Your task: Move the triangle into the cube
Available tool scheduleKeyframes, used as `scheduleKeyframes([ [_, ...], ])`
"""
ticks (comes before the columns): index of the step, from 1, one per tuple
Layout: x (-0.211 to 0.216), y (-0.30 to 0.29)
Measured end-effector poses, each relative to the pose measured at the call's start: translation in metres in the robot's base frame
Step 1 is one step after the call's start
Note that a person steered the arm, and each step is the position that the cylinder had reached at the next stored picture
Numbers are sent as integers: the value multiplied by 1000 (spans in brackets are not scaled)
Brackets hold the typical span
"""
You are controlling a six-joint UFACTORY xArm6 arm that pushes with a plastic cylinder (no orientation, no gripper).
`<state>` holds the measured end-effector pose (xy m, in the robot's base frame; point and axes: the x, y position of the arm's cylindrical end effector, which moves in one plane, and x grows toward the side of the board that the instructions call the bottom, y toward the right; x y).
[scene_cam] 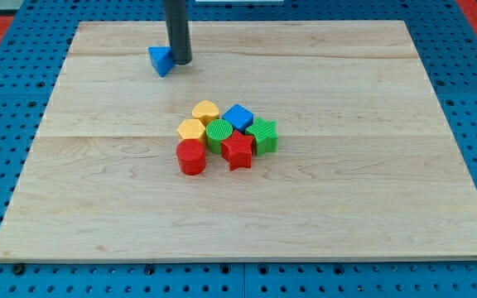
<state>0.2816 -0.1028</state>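
Observation:
A blue triangle (161,60) lies near the view's top left of the wooden board (371,190). My tip (180,62) stands right against the triangle's right side, apparently touching it. A blue cube (238,117) sits at the top of a tight cluster of blocks in the board's middle, well below and to the right of the triangle.
The cluster around the cube holds two yellow blocks (206,111) (192,130), a green round block (219,132), a green star-like block (262,135), a red star (238,151) and a red cylinder (192,156). Blue pegboard (7,108) surrounds the board.

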Motion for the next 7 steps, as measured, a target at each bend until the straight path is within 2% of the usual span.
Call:
scheduleKeyframes([
  [2,-20,-29],
  [3,-20,-113],
  [4,-13,-138],
  [5,23,-103],
  [6,32,-16],
  [7,7,-7],
])
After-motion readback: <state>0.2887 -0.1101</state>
